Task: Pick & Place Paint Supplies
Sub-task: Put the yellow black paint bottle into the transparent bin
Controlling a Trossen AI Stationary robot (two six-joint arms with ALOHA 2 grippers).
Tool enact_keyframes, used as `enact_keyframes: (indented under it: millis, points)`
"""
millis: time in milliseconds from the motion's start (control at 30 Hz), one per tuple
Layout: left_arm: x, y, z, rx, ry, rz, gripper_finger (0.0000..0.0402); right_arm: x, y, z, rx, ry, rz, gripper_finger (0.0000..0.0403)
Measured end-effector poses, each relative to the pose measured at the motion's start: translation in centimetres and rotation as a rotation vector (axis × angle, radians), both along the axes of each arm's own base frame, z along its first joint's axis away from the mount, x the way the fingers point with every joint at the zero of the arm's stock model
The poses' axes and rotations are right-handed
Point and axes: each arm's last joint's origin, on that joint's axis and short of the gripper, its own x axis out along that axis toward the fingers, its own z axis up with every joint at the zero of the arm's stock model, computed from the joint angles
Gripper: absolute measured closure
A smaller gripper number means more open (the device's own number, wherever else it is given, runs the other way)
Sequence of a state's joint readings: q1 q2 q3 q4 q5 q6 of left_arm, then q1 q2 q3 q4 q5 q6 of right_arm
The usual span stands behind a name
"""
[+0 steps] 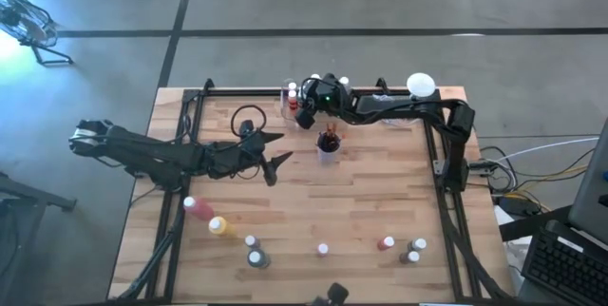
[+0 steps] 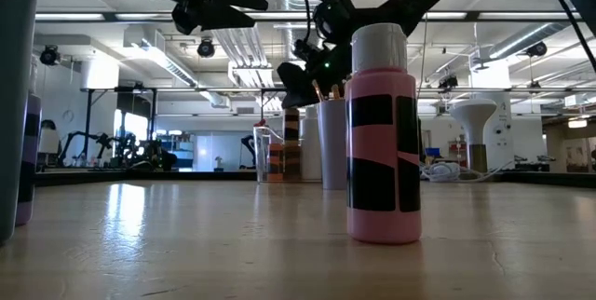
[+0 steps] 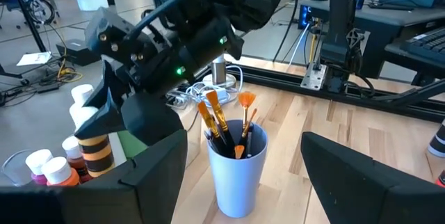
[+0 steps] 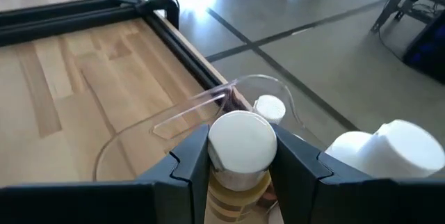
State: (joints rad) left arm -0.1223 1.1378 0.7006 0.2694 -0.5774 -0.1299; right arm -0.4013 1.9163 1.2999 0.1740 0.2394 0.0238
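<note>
My right gripper (image 1: 302, 106) reaches in from the table's right to the far edge and is shut on a white-capped paint bottle (image 4: 240, 144) with orange and dark bands. Below it stands a clear container (image 4: 201, 109) that holds other white-capped bottles (image 3: 42, 168). A white cup (image 3: 236, 172) with orange-tipped paintbrushes (image 3: 222, 116) stands on the table just nearer, to the right of my left gripper (image 1: 277, 151). That gripper hangs open above the table, level, pointing at the cup and holding nothing. My right gripper pinches the banded bottle between its two fingers (image 4: 186, 161) at the top, by the white cap (image 4: 240, 132). The fingers slant down from the table's right side. The bottle stands upright in the hold over the clear container; its lower end is hidden.
Several paint bottles stand or lie along the near part of the table, among them a pink one (image 2: 382, 132), a yellow one (image 1: 220, 225) and a red one (image 1: 385, 242). Black frame rails (image 1: 190, 125) run along the table's sides. A cable loop (image 1: 247, 116) arches up from my left gripper.
</note>
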Motion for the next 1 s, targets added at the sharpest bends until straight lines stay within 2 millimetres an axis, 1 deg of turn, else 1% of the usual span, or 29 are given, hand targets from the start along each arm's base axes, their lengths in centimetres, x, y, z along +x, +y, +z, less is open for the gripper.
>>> enact_keyframes:
  millis: [267, 500, 1000]
  points:
    - [0.0, 0.0, 0.0, -0.002, -0.001, 0.0, 0.0115, 0.5, -0.5, -1.5, 0.003, -0.002, -0.036, 0.029]
    - [0.0, 0.0, 0.0, -0.002, -0.001, 0.0, 0.0115, 0.4, -1.2, -2.4, 0.011, 0.014, -0.072, 0.029]
    - [0.0, 0.0, 0.0, -0.004, -0.002, 0.0, 0.0115, 0.5, -1.3, -3.0, 0.017, 0.025, -0.072, 0.029]
